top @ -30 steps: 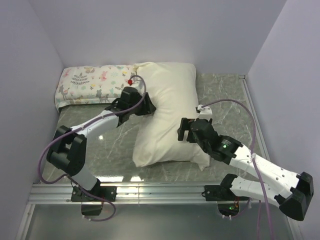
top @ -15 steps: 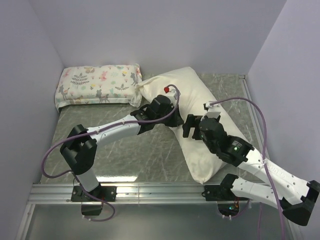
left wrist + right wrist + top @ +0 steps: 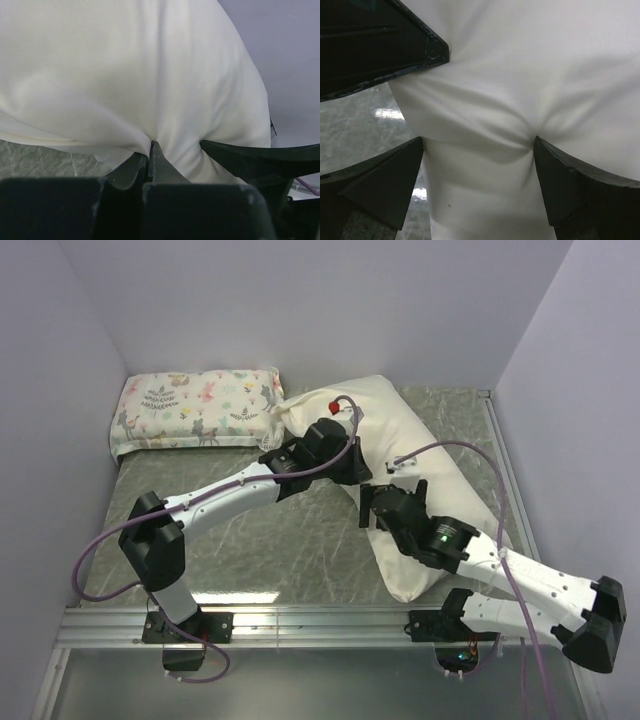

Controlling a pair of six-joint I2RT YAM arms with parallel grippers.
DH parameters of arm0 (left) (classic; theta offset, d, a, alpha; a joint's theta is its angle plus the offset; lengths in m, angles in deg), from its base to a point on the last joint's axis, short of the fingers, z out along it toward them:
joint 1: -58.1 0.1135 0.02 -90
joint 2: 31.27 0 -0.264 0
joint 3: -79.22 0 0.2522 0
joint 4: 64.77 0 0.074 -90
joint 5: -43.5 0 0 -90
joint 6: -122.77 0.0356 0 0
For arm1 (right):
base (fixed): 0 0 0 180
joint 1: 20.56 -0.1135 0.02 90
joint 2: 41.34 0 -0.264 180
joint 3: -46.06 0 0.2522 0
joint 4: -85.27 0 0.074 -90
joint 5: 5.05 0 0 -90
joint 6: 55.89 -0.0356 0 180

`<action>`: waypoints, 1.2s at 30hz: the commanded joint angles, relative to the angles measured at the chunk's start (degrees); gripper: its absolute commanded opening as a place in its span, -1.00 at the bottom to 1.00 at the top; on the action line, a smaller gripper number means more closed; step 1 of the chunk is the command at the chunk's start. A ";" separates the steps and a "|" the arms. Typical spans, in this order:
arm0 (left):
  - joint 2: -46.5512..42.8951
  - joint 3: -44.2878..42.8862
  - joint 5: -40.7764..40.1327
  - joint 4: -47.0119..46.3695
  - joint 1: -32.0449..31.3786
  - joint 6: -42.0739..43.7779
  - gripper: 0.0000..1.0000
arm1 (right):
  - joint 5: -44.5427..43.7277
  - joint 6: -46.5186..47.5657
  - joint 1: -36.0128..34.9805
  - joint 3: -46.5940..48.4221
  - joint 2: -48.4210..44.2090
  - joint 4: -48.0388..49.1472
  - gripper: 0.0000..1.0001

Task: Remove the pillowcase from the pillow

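1. A large plump rectangular pillow point(image 3: 405, 435) lies slantwise on the table, fully covered by a smooth cream fabric pillowcase point(image 3: 125, 65).
2. The cover is plain and soft-looking, drawn into shallow folds that fan out from the places where the fingers press into it.
3. The black left gripper point(image 3: 151, 151) is closed tight, pinching a small tuck of the pillowcase at the pillow's long edge. The pillow bulges above and beyond its tips.
4. The black right gripper point(image 3: 477, 145) sits just beside the left one with its jaws spread wide, straddling the same edge. One finger point(image 3: 555, 175) dents the fabric and the other rests at the fabric's border. It clamps nothing.
5. Seen from above, the pillow stretches away from both grippers, one end toward the back wall and the other toward the near right.
6. Beneath the grippers is a grey-green marbled tabletop point(image 3: 290, 540).
7. Far to the left of the left gripper, in the back corner, lies a smaller pillow with a floral and animal print point(image 3: 195, 410), its end just beside the big pillow's corner.
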 commanded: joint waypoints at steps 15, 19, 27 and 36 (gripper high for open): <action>-4.55 -9.59 -3.14 0.36 -2.52 1.01 -0.40 | -11.92 -6.54 -2.87 6.95 0.95 -8.73 -1.00; -6.66 -11.26 -9.81 2.81 -2.34 2.77 0.60 | -9.64 -5.49 -2.87 6.77 -7.22 -8.03 -1.00; -13.42 -4.80 -21.35 7.93 3.44 3.57 0.86 | -8.32 -5.49 -2.87 10.55 -11.98 -12.34 -1.00; -10.71 4.64 -9.22 0.98 11.54 4.18 0.96 | -6.21 -4.96 -2.78 13.45 -15.32 -14.62 -1.00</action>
